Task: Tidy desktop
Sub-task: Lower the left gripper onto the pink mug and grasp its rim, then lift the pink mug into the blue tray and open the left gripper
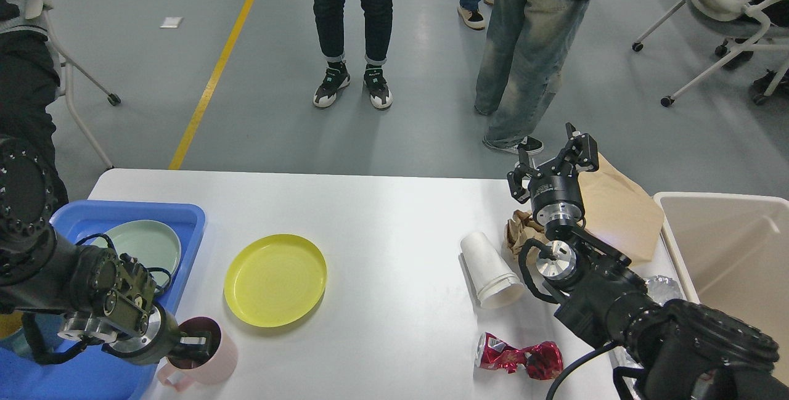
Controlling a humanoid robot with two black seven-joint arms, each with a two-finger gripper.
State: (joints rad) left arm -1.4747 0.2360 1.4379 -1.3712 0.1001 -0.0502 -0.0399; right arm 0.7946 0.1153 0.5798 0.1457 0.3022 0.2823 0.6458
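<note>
Grey floor behind, crossed by a yellow line [217,70], with several pairs of legs standing past the far edge of the white desktop [382,215], which fills the lower half of the head view.

Left gripper [196,344] low at the near left corner, reaching into the mouth of a pink mug [206,357]; fingers down inside the rim, too dark and hidden to tell how far apart or whether clamped on the wall. Mug upright, handle toward the near edge, just beside the blue tray [185,218] that overhangs the left edge. Pale green plate [148,246] lying in the tray, partly behind the left arm.

Right gripper [555,156] raised over the far right part of the desktop, fingers spread apart, holding nothing, touching nothing. Brown paper bag [622,209] just behind it at the right edge, with crumpled brown paper [516,230] tucked beside the wrist.

Yellow plate [275,280] flat, left of centre, near the mug but apart from it. White paper cup [490,270] on its side right of centre, mouth toward the near edge, close against the right arm. Crushed red wrapper [521,360] near the near edge, below the cup. Scrap of foil [666,286] at the right edge, mostly hidden by the arm. Beige bin [678,246] standing against the right edge.
</note>
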